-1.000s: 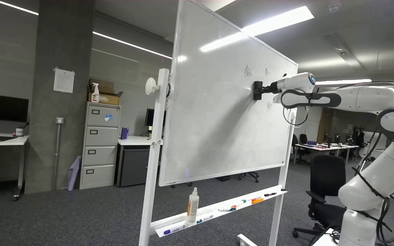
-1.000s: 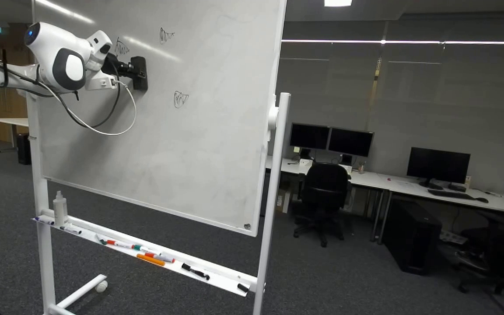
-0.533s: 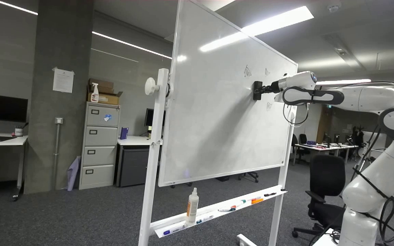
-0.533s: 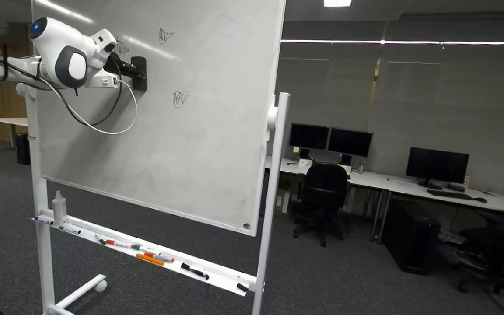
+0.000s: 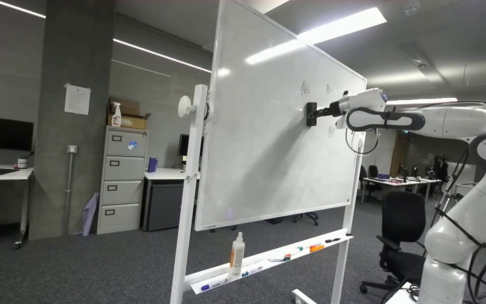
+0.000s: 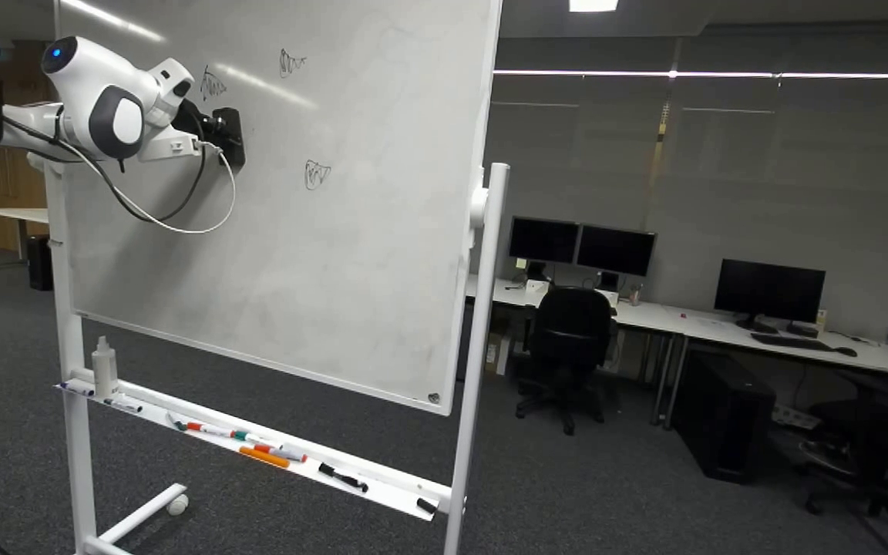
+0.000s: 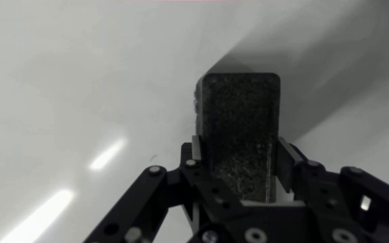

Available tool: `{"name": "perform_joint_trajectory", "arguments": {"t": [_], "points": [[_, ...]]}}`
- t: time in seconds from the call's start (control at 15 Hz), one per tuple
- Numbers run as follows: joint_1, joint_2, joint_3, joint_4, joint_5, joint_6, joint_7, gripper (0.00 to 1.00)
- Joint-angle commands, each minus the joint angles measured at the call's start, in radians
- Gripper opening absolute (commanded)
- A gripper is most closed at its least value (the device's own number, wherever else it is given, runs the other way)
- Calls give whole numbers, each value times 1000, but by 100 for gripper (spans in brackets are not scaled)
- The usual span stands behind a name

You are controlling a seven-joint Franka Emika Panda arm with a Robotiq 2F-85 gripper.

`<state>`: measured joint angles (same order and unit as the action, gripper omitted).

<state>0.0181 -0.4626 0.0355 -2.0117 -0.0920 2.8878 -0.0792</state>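
A black block-shaped eraser [image 5: 311, 114] is at the face of a large whiteboard [image 5: 260, 160]. It also shows in an exterior view [image 6: 234, 139] and in the wrist view [image 7: 241, 108]. My gripper [image 7: 240, 155] is shut on it, one finger on each long side. The eraser stands upright, against or very close to the board; its shadow starts at its edge. Small black scribbles are on the board: an upper one [image 6: 291, 63], one by the wrist [image 6: 213, 83] and a lower one [image 6: 317, 175]. A faint short mark [image 7: 153, 157] is left of the gripper.
The board's tray [image 5: 268, 264] bears a spray bottle [image 5: 237, 255], several markers and an orange marker [image 6: 264, 457]. White posts [image 6: 479, 347] frame the board. A black office chair [image 5: 403, 228] stands near the arm's base. A cable loop [image 6: 213, 230] hangs below the wrist.
My gripper and the eraser have moved a little left and down in both exterior views, mostly in the last half second. The scribble by the wrist now shows more fully.
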Motion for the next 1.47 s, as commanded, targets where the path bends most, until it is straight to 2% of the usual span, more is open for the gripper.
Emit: {"name": "perform_joint_trajectory", "arguments": {"t": [0.0,0.27,0.67,1.4], "points": [[62,65,9,12,2,-7,-52,30],[79,69,-10,24,8,-1,-72,30],[56,67,-52,45,17,15,-65,30],[34,83,-198,79,77,12,-60,30]]}}
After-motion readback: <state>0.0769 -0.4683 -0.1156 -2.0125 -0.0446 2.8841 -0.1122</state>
